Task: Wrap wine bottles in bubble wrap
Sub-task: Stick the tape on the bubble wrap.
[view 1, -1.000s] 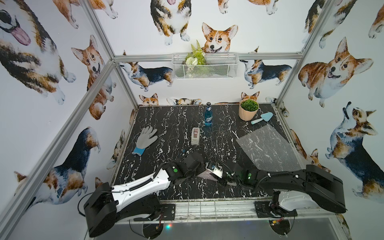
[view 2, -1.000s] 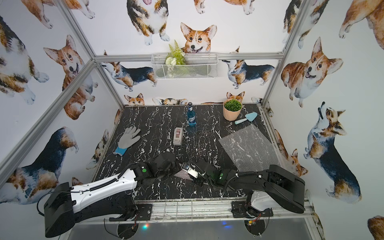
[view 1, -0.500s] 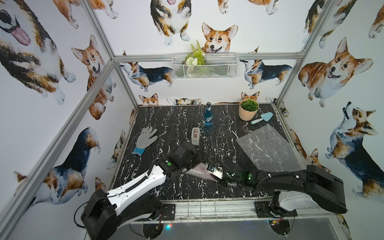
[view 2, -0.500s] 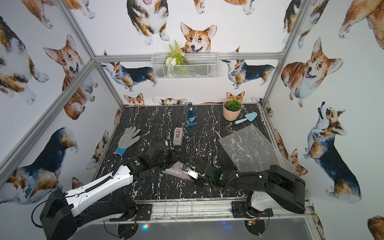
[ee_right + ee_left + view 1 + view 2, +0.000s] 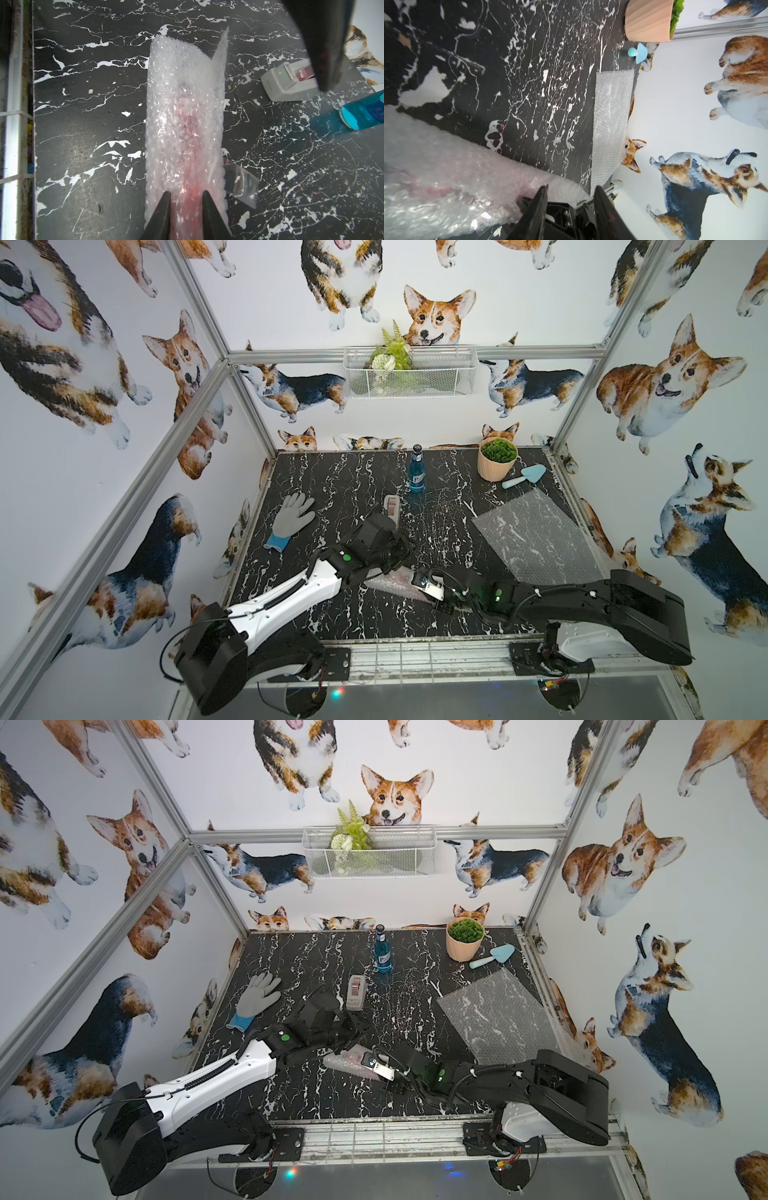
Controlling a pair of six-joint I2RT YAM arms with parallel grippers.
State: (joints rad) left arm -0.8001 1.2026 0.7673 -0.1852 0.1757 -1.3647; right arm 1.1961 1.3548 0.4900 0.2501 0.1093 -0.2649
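left jaws: apart, empty | right jaws: clamped on bubble wrap (image 5: 185, 108) roll (red bottle (image 5: 187, 199) inside)

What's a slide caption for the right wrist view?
Right gripper pinches the bubble wrap rolled round the red bottle; tape dispenser and blue bottle sit beyond.

The red bottle (image 5: 187, 128) was only a pink blur inside the bubble wrap roll (image 5: 178, 62). The frame edge cut off the blue bottle (image 5: 365, 112). Near the centre of a top view, my left arm (image 5: 374, 531) hid one end of the tape dispenser (image 5: 392, 506).
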